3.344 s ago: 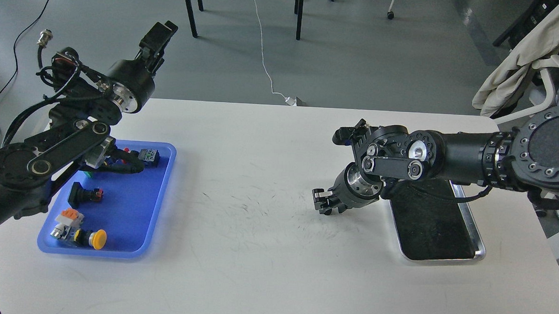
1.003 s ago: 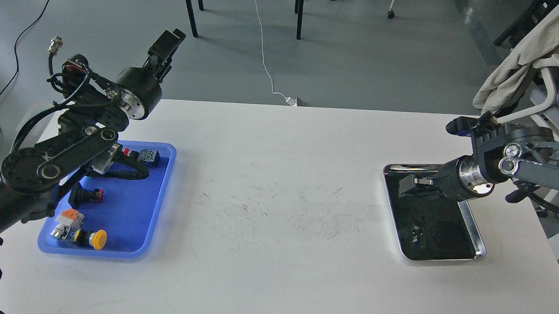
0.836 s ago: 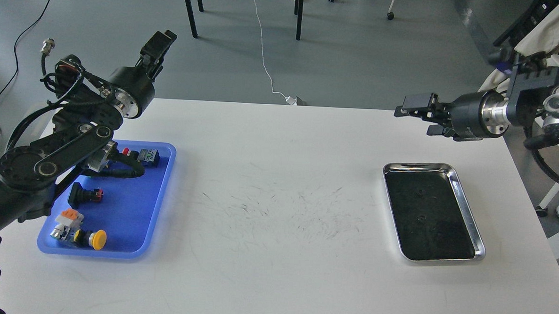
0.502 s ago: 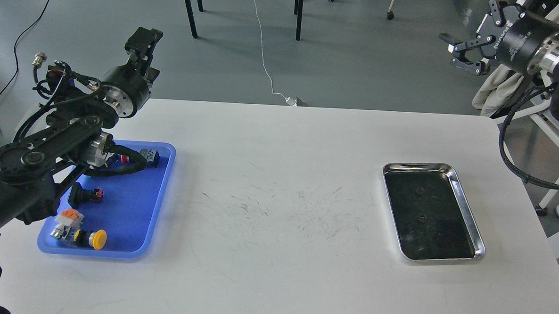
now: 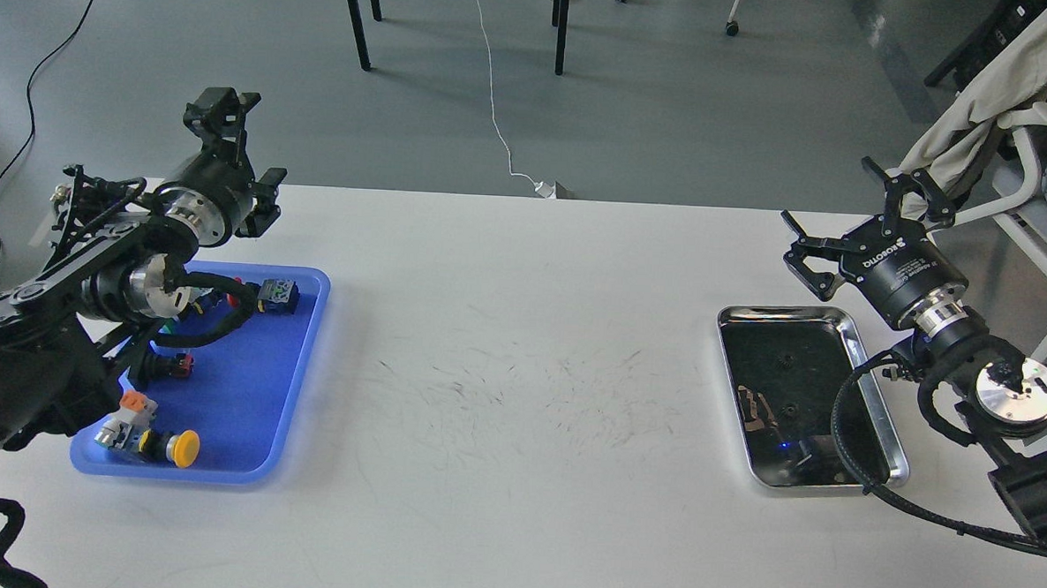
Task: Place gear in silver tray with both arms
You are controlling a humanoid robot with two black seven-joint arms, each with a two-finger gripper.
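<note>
The right gripper (image 5: 852,213), fingers spread and empty, has swung back above the silver tray's (image 5: 869,371) twelve-o'clock rim; no gear delivered.

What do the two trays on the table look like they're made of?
The silver tray looks like polished stainless steel: its bright rim and dark bottom mirror the arm. The blue tray appears to be matte molded plastic, evenly colored with soft rounded edges.

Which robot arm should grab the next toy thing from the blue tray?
Probably the left. Its left gripper is beside the blue tray holding the parts, while the right gripper is open far across the table, by the silver tray.
</note>
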